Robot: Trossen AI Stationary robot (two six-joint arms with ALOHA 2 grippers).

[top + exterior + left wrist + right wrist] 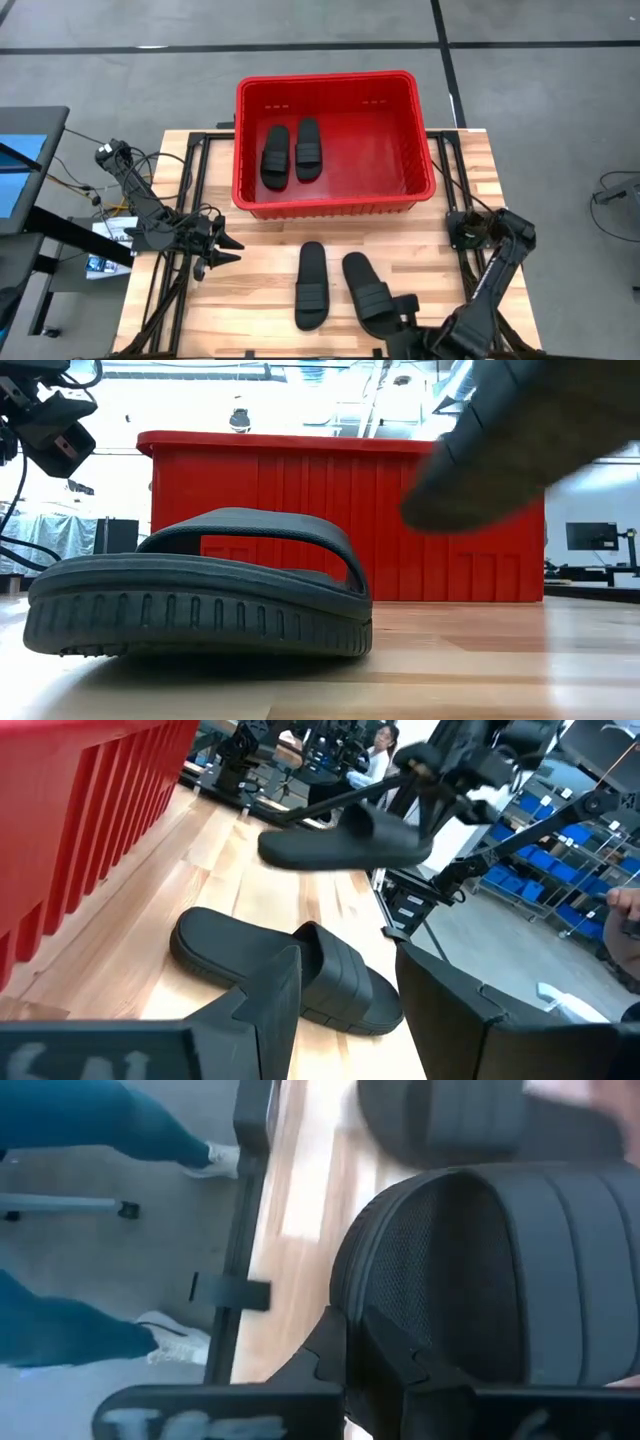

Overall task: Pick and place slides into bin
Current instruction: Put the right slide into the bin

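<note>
High view: pale wooden table (250, 300) on grey floor (540, 90), right pincer (402, 312) apparently clenched on a slide (368, 290)

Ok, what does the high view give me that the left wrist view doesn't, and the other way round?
Only the high view shows inside the large red plastic bin, where two black rubber slide sandals lie side by side, and the left hand waiting open beside the bin's near left corner. Only the left wrist view shows that the right hand has raised its black slide clear of the wooden table, and a person in the room beyond. Both show the other loose slide flat on the table.
</note>
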